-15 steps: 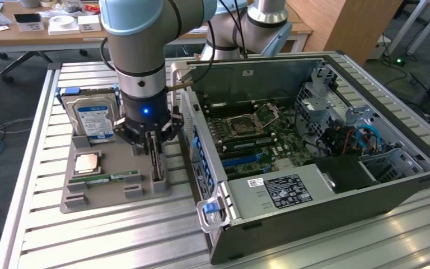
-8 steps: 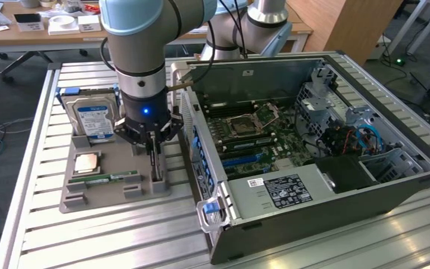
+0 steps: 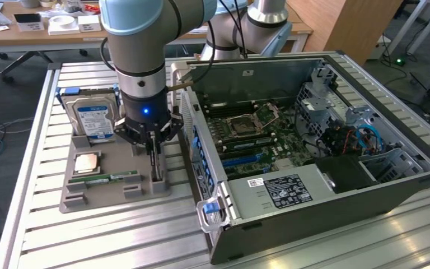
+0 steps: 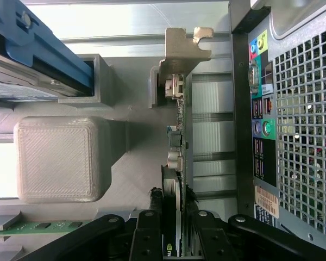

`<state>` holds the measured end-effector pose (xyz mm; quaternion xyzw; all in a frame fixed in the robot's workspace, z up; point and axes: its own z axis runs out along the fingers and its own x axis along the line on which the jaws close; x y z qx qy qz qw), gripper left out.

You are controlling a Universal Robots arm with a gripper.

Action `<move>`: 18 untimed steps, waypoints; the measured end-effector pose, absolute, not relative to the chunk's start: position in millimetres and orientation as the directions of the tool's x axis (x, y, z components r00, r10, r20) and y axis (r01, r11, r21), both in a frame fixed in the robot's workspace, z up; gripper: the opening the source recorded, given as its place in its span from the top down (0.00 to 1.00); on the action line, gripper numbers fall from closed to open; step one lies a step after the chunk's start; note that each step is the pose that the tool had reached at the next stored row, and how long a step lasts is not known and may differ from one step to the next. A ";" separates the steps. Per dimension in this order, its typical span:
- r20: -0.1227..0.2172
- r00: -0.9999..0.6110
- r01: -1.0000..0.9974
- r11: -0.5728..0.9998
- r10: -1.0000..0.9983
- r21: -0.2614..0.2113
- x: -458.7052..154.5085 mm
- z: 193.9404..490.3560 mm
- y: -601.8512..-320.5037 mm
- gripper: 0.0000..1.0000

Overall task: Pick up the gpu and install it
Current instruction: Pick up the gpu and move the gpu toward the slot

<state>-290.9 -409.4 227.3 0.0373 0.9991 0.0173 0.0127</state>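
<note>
**Status of work.** The gripper (image 3: 152, 150) is lowered over the grey holder (image 3: 76, 200) on the desk (image 3: 88, 241). It is closed narrowly on the gpu (image 3: 156, 166). In the wrist view its black fingers (image 4: 152, 228) press against both faces of the thin card (image 4: 176, 163), and the silver bracket (image 4: 183, 49) is at the far end of the card.

The gpu stands on edge in its slot, at the side of the holder nearest the computer case (image 3: 335, 185). Its lower edge appears seated in the holder, so I judge the grasp made but the lift not begun.

The case lies open just beside the holder, with the motherboard (image 3: 260, 134) exposed. No card of this kind is visible fitted in it. Lifting, carrying across and installing all remain to be done.

**Count of items.**
- gpu: one, in the gripper's hold and in the holder.
- Hard drive (image 3: 96, 119): one, with a blue-and-white label, upright at the end of the holder further from the camera in the exterior view. It is untouched.
- Processor chip (image 3: 88, 162): one, copper-coloured, flat in a recess of the holder.
- RAM stick (image 3: 112, 179): one, narrow and green, lying in the holder near the gpu's slot.
- Holder: one.
- Computer case: one.
- Gripper: one.

**Remarks.** The slots on the motherboard cannot be counted from these views.
</note>
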 end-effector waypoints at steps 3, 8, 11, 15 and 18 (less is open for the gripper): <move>-0.024 -0.997 0.074 0.997 0.075 0.035 -290.9 227.3 -409.4 0.74; -0.024 -0.997 0.074 0.997 0.075 0.035 -290.9 227.3 -409.4 0.74; -0.024 -0.997 0.074 0.997 0.075 0.035 -290.9 227.3 -409.4 0.74; -0.024 -0.997 0.074 0.997 0.075 0.035 -290.9 227.3 -409.4 0.74; -0.024 -0.997 0.074 0.997 0.075 0.035 -290.9 227.3 -409.4 0.74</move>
